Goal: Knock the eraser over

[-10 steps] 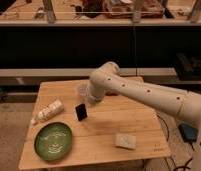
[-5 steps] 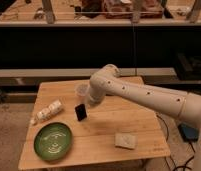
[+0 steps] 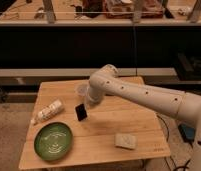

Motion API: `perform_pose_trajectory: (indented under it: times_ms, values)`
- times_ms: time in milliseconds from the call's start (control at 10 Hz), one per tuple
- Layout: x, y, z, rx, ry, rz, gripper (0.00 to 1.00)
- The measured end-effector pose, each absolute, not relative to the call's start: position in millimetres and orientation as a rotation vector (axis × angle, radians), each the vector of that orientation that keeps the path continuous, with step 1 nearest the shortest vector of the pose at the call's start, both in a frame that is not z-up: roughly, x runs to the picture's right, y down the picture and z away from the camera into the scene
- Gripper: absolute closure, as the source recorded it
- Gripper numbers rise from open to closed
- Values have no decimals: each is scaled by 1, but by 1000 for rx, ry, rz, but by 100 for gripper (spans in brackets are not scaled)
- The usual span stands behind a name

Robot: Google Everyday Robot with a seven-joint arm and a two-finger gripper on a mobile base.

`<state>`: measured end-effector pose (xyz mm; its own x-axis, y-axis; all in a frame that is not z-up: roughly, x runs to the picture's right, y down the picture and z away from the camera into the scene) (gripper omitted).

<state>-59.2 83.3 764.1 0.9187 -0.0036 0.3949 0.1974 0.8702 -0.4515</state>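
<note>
Eraser (image 3: 82, 112) stands tilted on the wooden table (image 3: 139, 120), mid-left, just below and left of my gripper (image 3: 90, 103). Contact between them unclear. Whether my gripper is spread or closed, I cannot tell.

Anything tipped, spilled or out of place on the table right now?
The black eraser leans at a tilt near the middle of the table, with the gripper just above and right of it. The white bottle lies on its side near the left edge, behind the green plate. No spill or damage shows.
</note>
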Motion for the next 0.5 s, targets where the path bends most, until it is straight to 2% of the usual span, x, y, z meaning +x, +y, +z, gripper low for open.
perform_pose_trajectory:
  times_ms: [500]
  values:
    - [-66,89,768,-517,-401,-104,82]
